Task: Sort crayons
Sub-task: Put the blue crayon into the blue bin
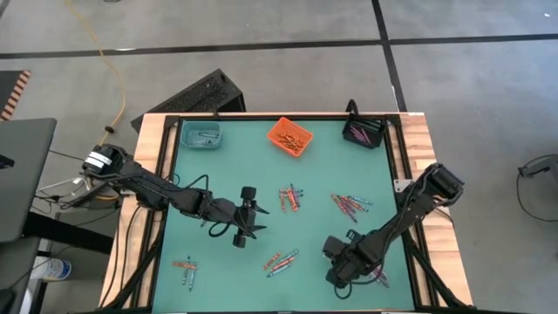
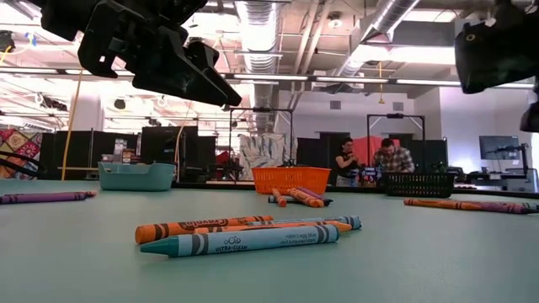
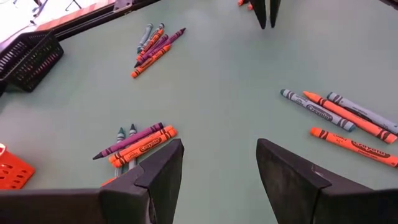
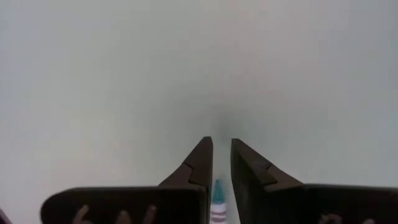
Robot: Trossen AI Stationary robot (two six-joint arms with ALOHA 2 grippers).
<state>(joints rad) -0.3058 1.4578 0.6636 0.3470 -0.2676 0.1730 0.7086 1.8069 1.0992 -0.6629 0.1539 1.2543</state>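
Three bins stand in a row along the far edge of the surface [image 1: 174, 218]: one bin [image 1: 201, 133] near the far left corner, one bin [image 1: 289, 136] in the middle, one bin [image 1: 364, 132] near the far right corner. Crayons lie in small groups: one group [image 1: 290, 198] at the centre, one group [image 1: 350, 204] to its right, one group [image 1: 281, 260] nearer the near edge, one group [image 1: 185, 269] by the near left corner. The left gripper [image 1: 261, 212] is left of the centre group. The right gripper [image 1: 336, 277] is near the near edge, right of the middle, with a crayon [image 4: 217, 204] between its fingers.
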